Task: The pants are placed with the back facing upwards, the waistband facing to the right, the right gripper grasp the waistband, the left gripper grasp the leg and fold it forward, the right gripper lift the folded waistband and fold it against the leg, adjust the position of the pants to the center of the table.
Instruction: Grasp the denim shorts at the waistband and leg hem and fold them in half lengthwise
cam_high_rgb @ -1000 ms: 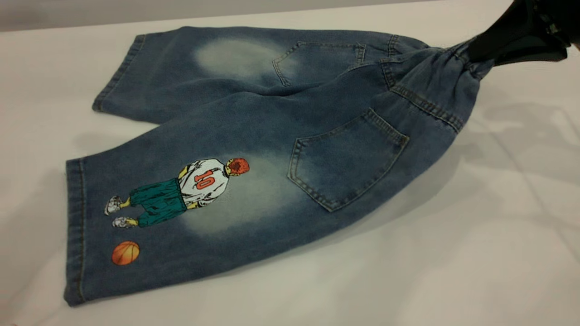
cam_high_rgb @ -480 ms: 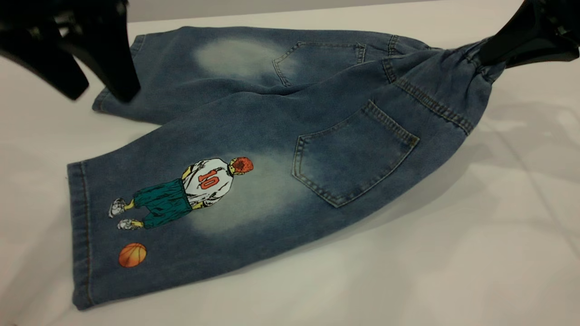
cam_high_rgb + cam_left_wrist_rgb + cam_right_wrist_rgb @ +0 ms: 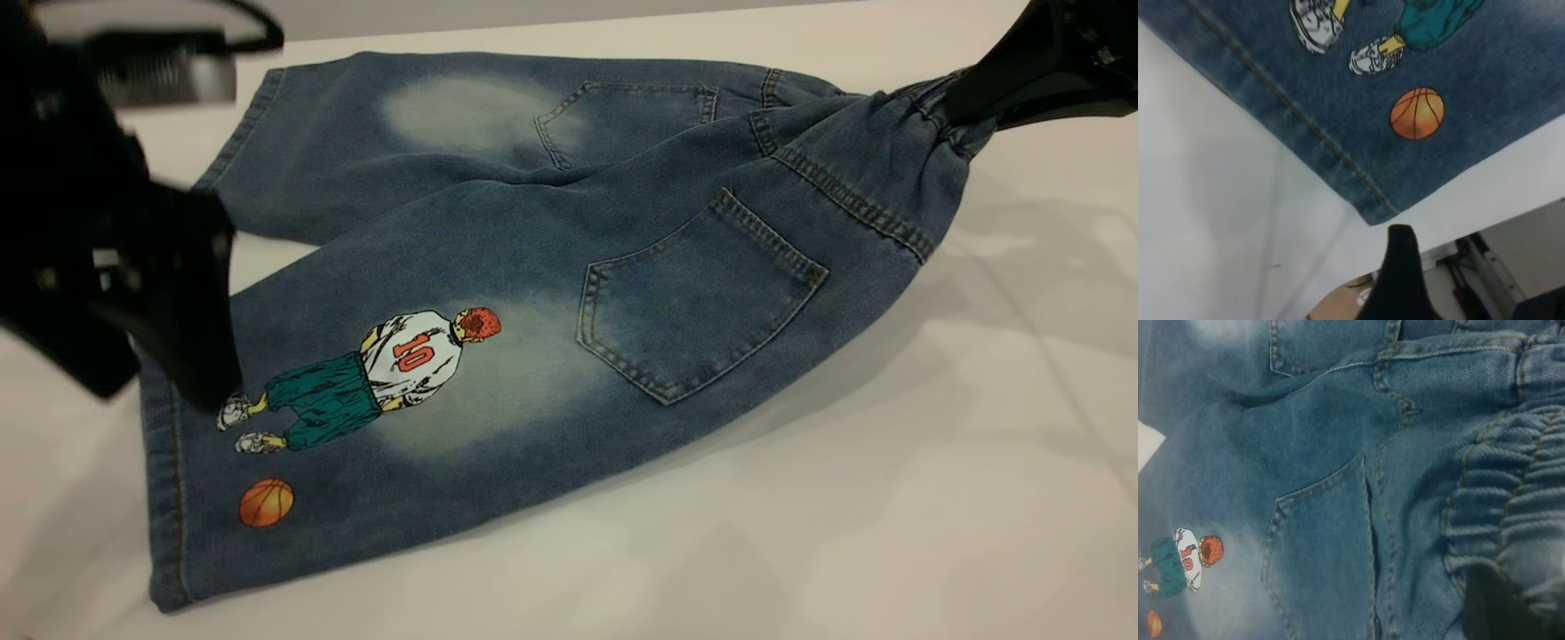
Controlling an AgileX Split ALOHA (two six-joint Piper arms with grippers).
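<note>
Surface: white table (image 3: pixel 889 498), carrying the pants (image 3: pixel 551 267) laid back-side up. The right gripper (image 3: pixel 965 111), at the far right edge of the exterior view, is clamped on the gathered waistband (image 3: pixel 933 124), which is raised off the table; denim slopes down and away from it toward the hems. The left gripper (image 3: pixel 169 364) hovers over the hem of the printed leg (image 3: pixel 356 418), fingers spread, holding nothing; the orange ball print (image 3: pixel 1417 113) lies just beyond its fingertip.
</note>
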